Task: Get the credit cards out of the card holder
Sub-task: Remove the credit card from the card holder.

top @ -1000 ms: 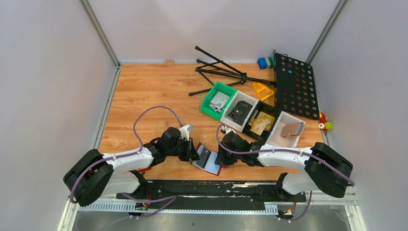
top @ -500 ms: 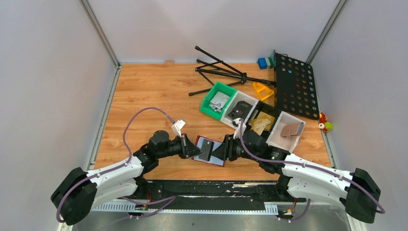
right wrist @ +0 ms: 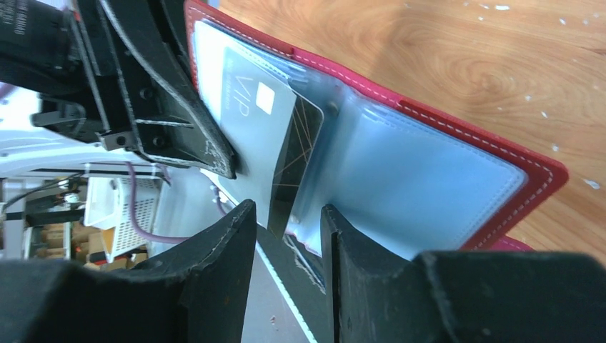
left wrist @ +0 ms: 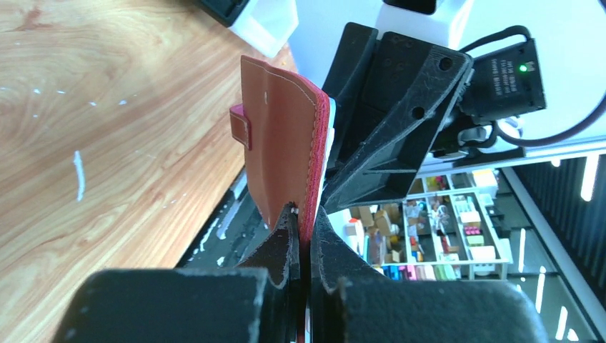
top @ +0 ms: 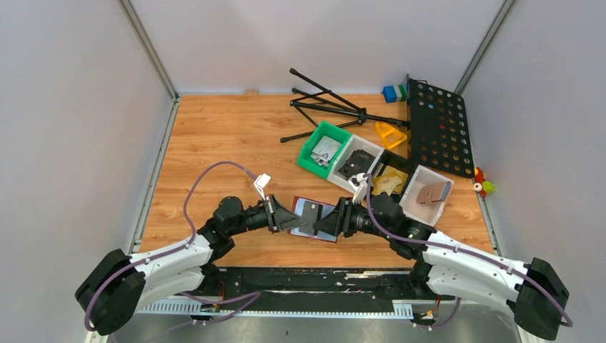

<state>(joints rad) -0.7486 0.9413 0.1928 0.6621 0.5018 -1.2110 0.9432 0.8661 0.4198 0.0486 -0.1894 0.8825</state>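
I am looking down on the rig: the dark-red card holder (top: 314, 216) is being held open well above the wooden table (top: 214, 143), toward 6 o'clock on the tabletop, between my 2 arms. I cannot tell whether any corner is touching the wood. The left gripper (left wrist: 303, 223), reaching in from 9 o'clock, is clenching the holder's stitched edge between closed fingers. It is tilting the wallet up so the grey inner pockets are facing the other arm. I judge this grip is bracing the holder so a card can slide out without the wallet following. The snap tab (left wrist: 241, 123) is sticking out loose on the outer cover. The right gripper (right wrist: 286, 214), coming in from 3 o'clock, is standing released, its 2 fingers parted and straddling the exposed card edges. 1 card is showing there: a pale card (right wrist: 246, 118) marked VIP with a dark band of thin gold lines, poking out of the pockets. Neither finger appears to be pressing a card, so I judge no card is out yet and the pinch is the next step. A row of 4 small bins (top: 306, 153) is sitting at 1 o'clock from the holder, well apart.
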